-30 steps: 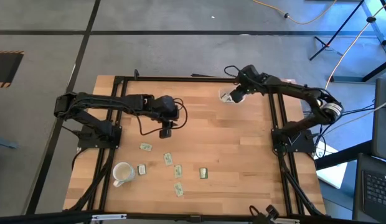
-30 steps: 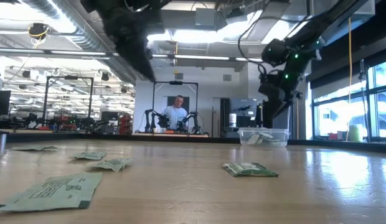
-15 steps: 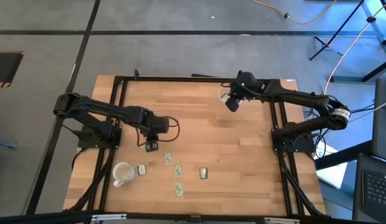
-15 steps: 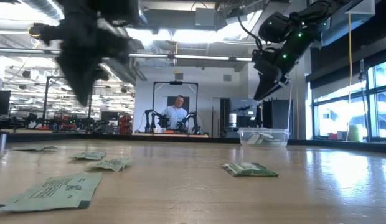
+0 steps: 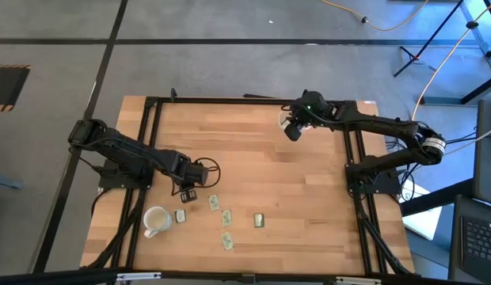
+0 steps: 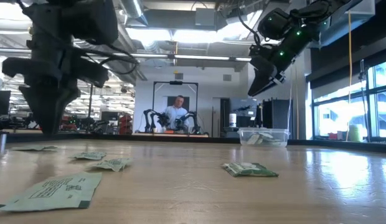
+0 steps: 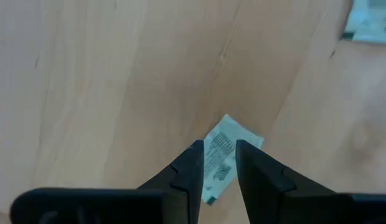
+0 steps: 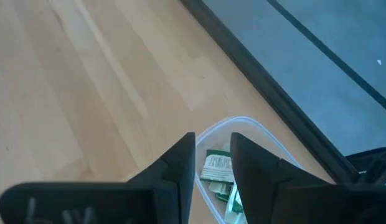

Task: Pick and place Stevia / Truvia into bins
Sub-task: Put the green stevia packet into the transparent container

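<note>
The left gripper (image 7: 216, 163) hangs low over the table with its fingers (image 7: 188, 169) a narrow gap apart and nothing held — a green-and-white sachet (image 7: 224, 149) lies flat on the wood right beneath that gap. In the high view the left gripper (image 5: 187, 191) is just beside the white mug (image 5: 154, 220), toward the table's middle, and four more sachets (image 5: 226, 215) lie spread on the wood beyond the mug, on the side toward the right arm. One small sachet (image 5: 180, 215) lies touching or almost touching the mug.

The right gripper (image 8: 213, 163) is raised well above the table, far from the mug at the opposite back part of the table, its fingers also slightly apart and empty. Directly below it stands the clear bin (image 8: 260, 132) with several sachets already inside. From table height the bin (image 6: 263, 137) shows on the far edge, the right gripper (image 6: 260, 74) high above it, and a person (image 6: 177, 112) stands in the room behind.
</note>
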